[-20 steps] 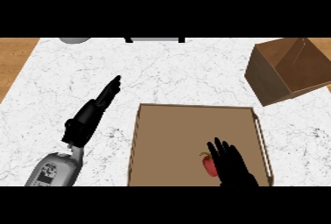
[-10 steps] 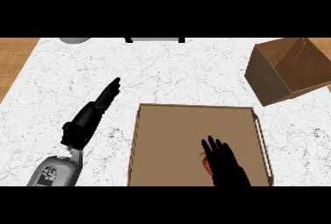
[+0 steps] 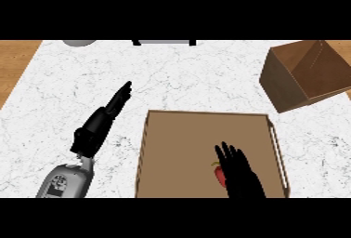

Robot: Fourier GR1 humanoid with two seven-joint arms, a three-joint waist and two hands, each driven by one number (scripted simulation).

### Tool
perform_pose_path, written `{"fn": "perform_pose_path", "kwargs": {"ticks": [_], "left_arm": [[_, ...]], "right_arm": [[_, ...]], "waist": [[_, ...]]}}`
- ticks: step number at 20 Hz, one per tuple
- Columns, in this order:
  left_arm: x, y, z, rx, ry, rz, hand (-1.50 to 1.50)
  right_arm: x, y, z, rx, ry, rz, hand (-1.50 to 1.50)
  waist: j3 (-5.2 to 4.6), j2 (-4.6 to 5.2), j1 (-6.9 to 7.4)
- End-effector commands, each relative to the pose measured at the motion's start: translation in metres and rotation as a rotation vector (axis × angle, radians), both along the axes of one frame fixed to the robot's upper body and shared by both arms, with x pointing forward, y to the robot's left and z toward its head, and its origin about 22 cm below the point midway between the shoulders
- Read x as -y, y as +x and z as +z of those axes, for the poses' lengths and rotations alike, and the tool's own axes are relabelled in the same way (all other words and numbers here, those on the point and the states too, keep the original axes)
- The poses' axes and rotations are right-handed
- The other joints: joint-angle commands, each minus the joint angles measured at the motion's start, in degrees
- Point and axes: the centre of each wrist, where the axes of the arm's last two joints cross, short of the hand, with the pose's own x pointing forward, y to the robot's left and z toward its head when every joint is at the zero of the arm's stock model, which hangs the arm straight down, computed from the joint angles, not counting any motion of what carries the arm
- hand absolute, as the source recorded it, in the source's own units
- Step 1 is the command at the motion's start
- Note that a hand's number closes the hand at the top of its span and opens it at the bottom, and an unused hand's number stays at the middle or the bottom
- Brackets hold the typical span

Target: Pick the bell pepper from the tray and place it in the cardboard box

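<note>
A red bell pepper point(image 3: 219, 175) lies in the brown tray point(image 3: 185, 139), near the tray's front right. My right hand point(image 3: 240, 173) is over the tray with its fingers straight, covering the pepper's right side; only a red sliver shows at the hand's left edge. The open cardboard box point(image 3: 305, 74) stands tilted at the back right of the marble counter. My left hand point(image 3: 103, 122) rests open on the counter to the left of the tray, fingers pointing away.
A grey round object point(image 3: 80, 42) and a dark-framed item point(image 3: 163, 42) sit at the counter's back edge. Wooden floor point(image 3: 15, 65) shows beyond the counter's left side. Bare marble lies between the tray and the box.
My right hand has slid left over the tray and now covers most of the pepper. The left hand has moved slightly right.
</note>
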Motion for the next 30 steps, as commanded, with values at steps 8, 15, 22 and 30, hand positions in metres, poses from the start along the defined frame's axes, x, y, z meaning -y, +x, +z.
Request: {"fn": "perform_pose_path", "kwargs": {"ticks": [8,15,22,30], "left_arm": [[-0.023,0.014,-0.004,-0.006,0.004,0.0,0.0],[-0.005,0.001,0.0,0.006,-0.016,0.014,0.0],[-0.004,0.002,0.007,0.035,0.006,-0.012,0.0],[0.007,0.011,-0.004,0.006,0.005,0.003,0.0]], "right_arm": [[-0.005,0.011,-0.023,-0.03,-0.049,0.006,1.5],[0.068,0.02,-0.02,0.005,-0.11,0.188,1.5],[0.202,0.049,0.027,0.049,-0.159,0.495,1.5],[0.245,0.065,0.053,0.309,-0.142,0.456,1.5]], "waist": [[0.17,0.2,-0.03],[0.19,0.25,0.03],[0.29,0.37,0.23],[0.19,0.25,-0.31]]}}
